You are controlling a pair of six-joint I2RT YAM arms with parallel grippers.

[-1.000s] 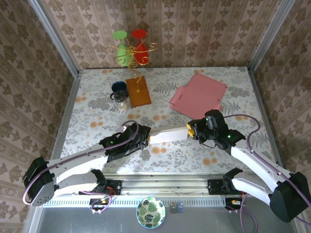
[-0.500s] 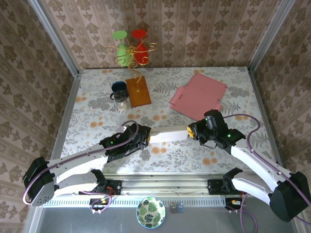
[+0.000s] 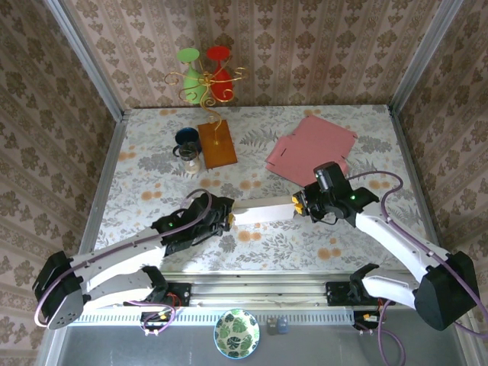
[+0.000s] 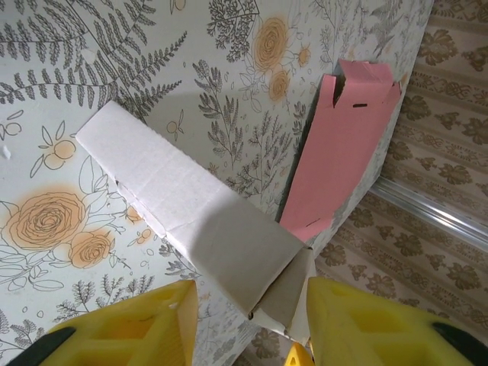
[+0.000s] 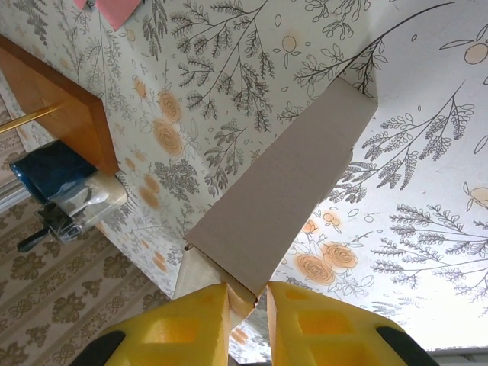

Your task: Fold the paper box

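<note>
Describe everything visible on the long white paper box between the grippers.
The long white paper box is matte card, folded into a slim rectangular tube with creased edges, lying level over the floral tabletop. The right gripper pinches a flap at one end. The other end, flap ajar, sits between the spread fingers of the left gripper, with a gap on one side.

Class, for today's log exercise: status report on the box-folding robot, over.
Left tool open around white box end. Right tool shut on opposite end. Pink blank lies apart, behind.
</note>
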